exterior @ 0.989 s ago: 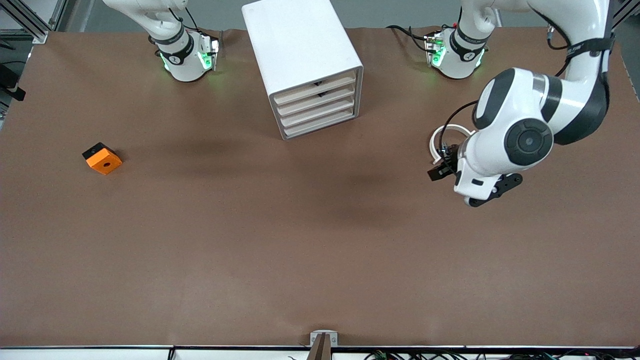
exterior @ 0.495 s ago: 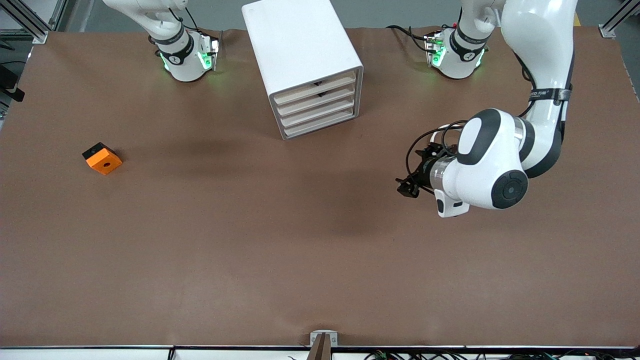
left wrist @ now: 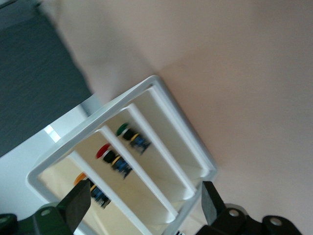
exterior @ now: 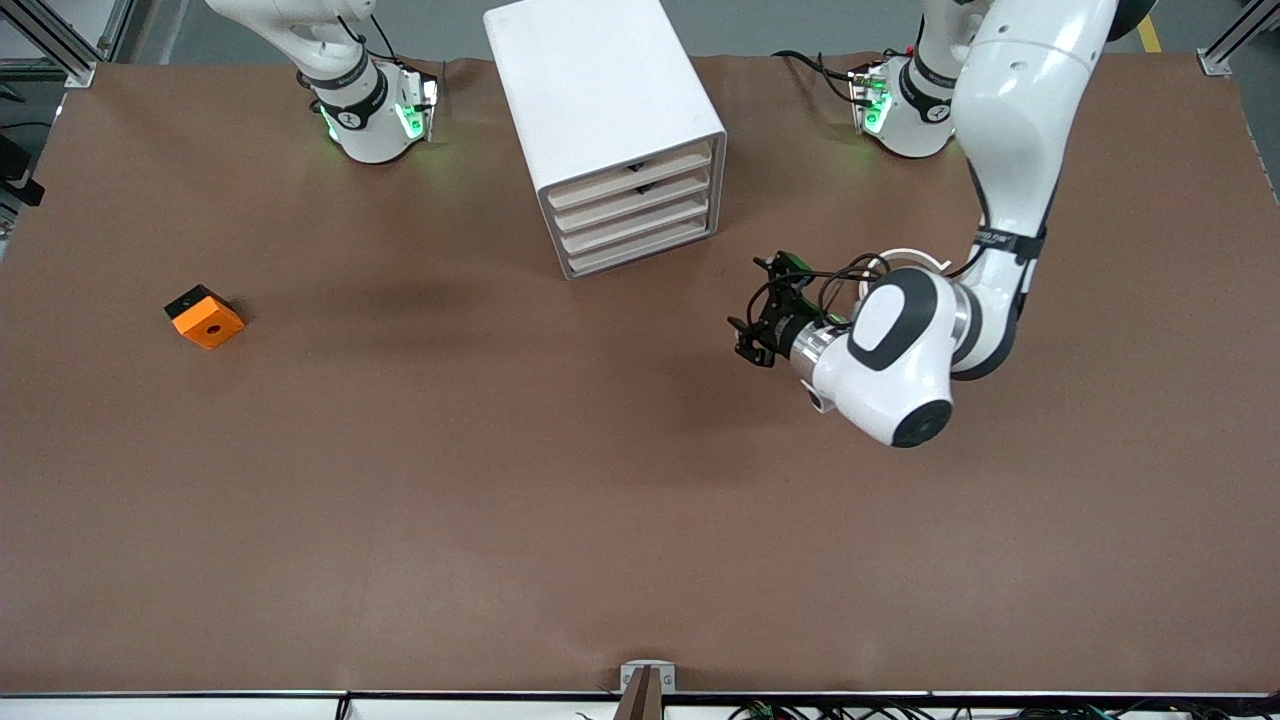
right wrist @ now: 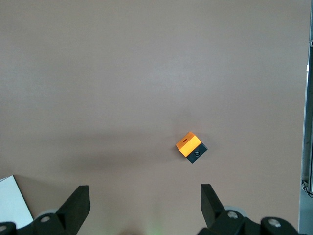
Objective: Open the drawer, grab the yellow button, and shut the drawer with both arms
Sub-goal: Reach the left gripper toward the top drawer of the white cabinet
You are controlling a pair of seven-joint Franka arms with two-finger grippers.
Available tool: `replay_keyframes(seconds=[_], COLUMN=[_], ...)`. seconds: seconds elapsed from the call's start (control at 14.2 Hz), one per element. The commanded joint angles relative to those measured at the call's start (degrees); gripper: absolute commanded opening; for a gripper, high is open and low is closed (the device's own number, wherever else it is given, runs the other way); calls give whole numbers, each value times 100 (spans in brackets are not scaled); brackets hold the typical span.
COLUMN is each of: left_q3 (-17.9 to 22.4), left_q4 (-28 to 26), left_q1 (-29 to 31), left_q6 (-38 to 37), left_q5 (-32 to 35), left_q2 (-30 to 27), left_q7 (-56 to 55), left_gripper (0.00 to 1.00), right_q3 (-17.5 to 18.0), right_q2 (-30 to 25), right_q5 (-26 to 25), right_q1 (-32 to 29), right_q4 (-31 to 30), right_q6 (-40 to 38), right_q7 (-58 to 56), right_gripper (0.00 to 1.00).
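Note:
The white cabinet [exterior: 610, 120] stands near the arms' bases, its front open with several slanted shelves. My left gripper [exterior: 752, 330] is open and empty over the table, facing the cabinet's front from the left arm's end. In the left wrist view the gripper [left wrist: 144, 201] frames the cabinet [left wrist: 161, 93]. Inside show a green-capped button [left wrist: 123, 129], a red-capped one [left wrist: 103, 151] and the orange-capped button [left wrist: 80, 178], which is partly hidden by a finger. My right gripper [right wrist: 144, 203] is open and empty, high over the table; it is out of the front view.
An orange square block with a hole [exterior: 205, 317] lies toward the right arm's end of the table; it also shows in the right wrist view [right wrist: 191, 146]. A white curved loop [exterior: 905, 258] lies on the table beyond the left wrist.
The left arm has swung its gripper across the table toward the cabinet's open shelves and turned it to face them. The right arm waits unmoved.

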Motion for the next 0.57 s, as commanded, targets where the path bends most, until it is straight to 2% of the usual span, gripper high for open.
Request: replay_keyframes(seconds=[0.0,0.21,0.49], left_q3=[-12,-21,-38], left_q4=[124,-33,-271], left_q1=[31,-48,-224], left_q6=[-812,-1376,-1632], left_q5=[-565,-1102,-1304], left_q2=[299,502,695], left_q7=[-725,-1517,-1853], left_gripper=[100,100,100], right_q3=[-19,-10,-19], right_q2=[-73,-73,-73], right_q5=[229,239,230], right_q1=[-50,-41,-50], right_q4=[-52,-52,-44], right_q6=[-88,-97,-123], right_q7=[79,70,53], right_gripper=[100,100,100])
